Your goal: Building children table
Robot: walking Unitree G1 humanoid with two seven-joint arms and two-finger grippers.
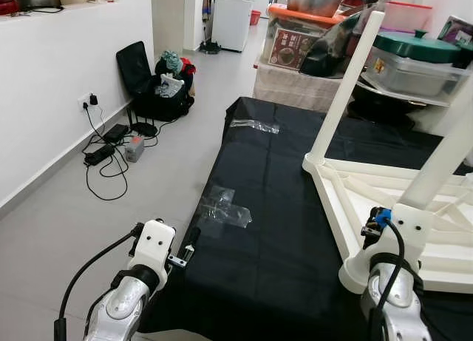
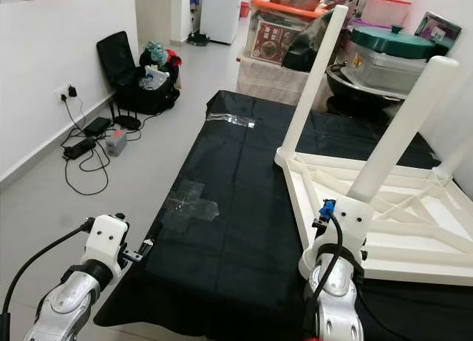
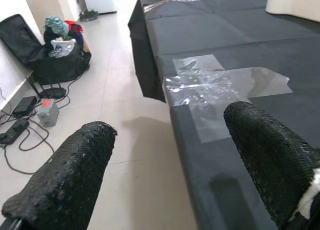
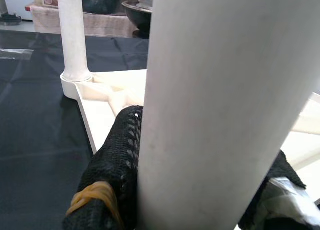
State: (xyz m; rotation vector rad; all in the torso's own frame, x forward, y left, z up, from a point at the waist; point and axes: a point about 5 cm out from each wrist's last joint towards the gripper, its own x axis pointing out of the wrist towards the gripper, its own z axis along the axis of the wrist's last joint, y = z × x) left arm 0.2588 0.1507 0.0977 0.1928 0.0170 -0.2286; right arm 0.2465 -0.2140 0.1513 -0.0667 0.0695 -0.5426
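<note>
Gripping a white table leg [image 4: 210, 105] w/ the right gripper [image 4: 195, 190] — black fingers [image 4: 117, 160] pinch the leg low down, one each side, per the right wrist view. That leg slants up from the near corner of the upturned kids' table [image 2: 384, 215], a white plastic piece lying underside-up on the black sheet [image 1: 259, 230] at its right edge. Ribbing on the underside is visible. A second leg [image 1: 344, 89] stands upright in the table's far-left corner socket; a third leg [image 2: 454, 160] shows at the right edge of the right eye view, partly cut off.

Left gripper [image 3: 170, 165] hangs over the sheet's left edge near the front corner — fingers spread wide, holding nothing; one finger over the floor [image 1: 96, 208], the other over the sheet. Clear tape patches [image 1: 222, 206] stuck on the sheet by that left edge, another strip [image 1: 255, 125] near the far-left corner.

Off the sheet: black bag [image 1: 151, 86] w/ clothes against the wall, cables and adapters [image 1: 111, 145] on the floor below a socket. Storage bins and pots [image 1: 414, 56] beyond the far-right corner.
</note>
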